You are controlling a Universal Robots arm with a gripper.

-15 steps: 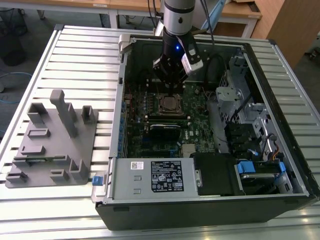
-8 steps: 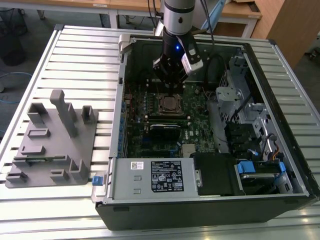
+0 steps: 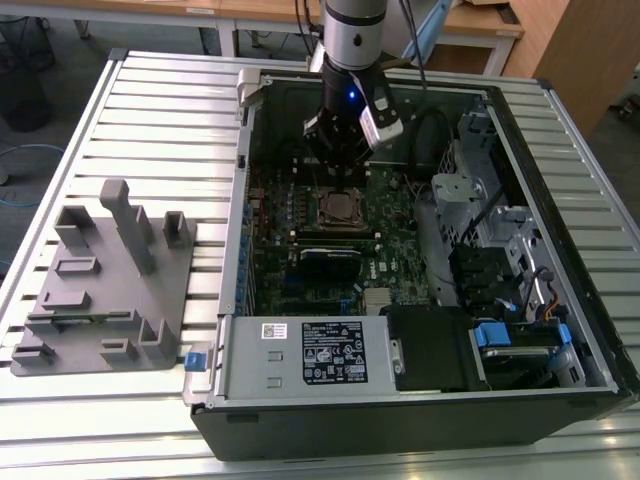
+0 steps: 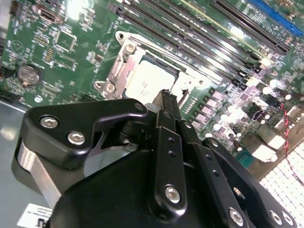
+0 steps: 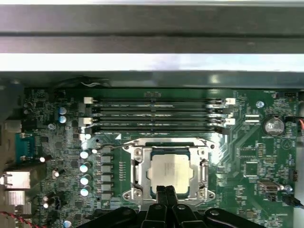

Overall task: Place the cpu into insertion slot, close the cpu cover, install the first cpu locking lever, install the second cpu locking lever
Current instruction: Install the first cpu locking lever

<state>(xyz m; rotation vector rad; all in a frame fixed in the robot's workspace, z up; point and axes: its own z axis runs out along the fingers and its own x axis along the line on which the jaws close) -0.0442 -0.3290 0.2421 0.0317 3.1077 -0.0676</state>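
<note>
CPU [image 5: 171, 172] lying flat in the insertion slot [image 5: 153, 153], inside the open computer case [image 3: 400, 430].
We see the end effector [image 5: 165, 189] clenched on nothing, tips by the cpu cover [image 5: 205, 168] edge, probably narrowed for pushing rather than gripping.

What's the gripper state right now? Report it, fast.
Gripper: fingers shut together, nothing seen between them, tips near the edge of the cpu.
</note>
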